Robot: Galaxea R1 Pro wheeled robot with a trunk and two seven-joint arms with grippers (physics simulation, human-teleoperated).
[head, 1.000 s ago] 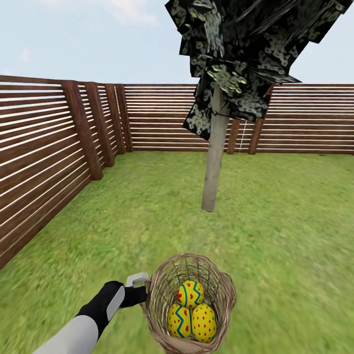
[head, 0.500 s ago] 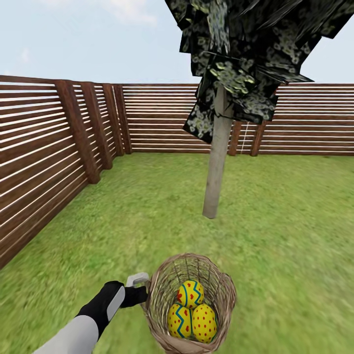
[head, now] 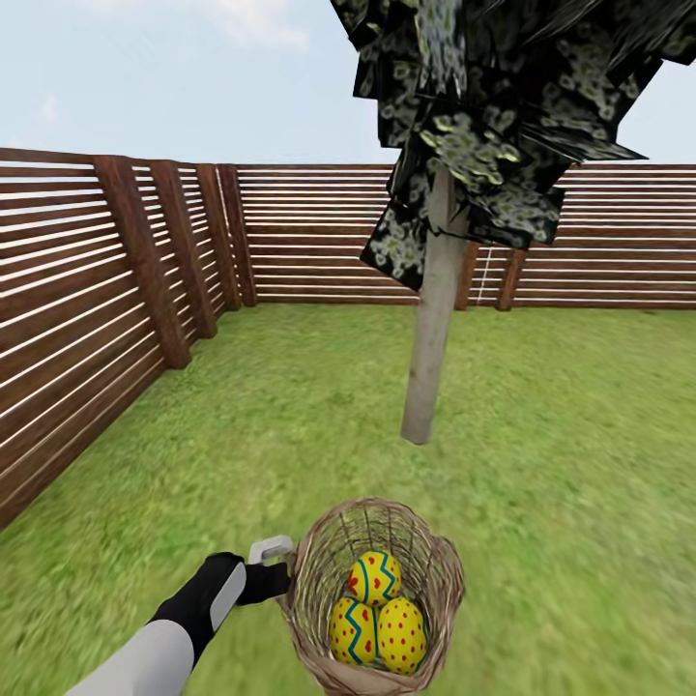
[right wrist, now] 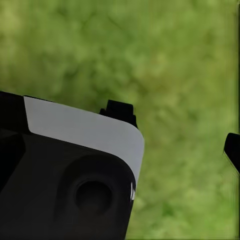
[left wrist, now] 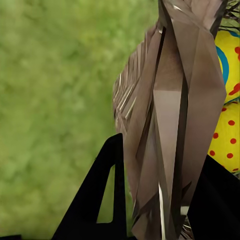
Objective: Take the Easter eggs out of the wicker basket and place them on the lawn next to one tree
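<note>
The left gripper (head: 278, 578) pinches the rim of the basket (head: 314, 565) at the bottom centre of the head view; in the left wrist view its dark fingers (left wrist: 97, 192) sit either side of the wicker wall. All three eggs (head: 375, 611) lie clustered in the basket's bottom. The tree (head: 432, 324) stands just above the basket in the frame, on the lawn (head: 290, 425).

The grip is on one edge only, so I judge the basket could swing or tip and spill the eggs wide of the trunk, or the rim could slip free.

The basket is a tan open weave, bucket-shaped; the eggs are smooth, yellow with red dots and blue zigzags. The trunk is pale, straight and bare under dark mottled leaves. The right gripper (right wrist: 175, 132) hangs over grass with fingertips apart.
</note>
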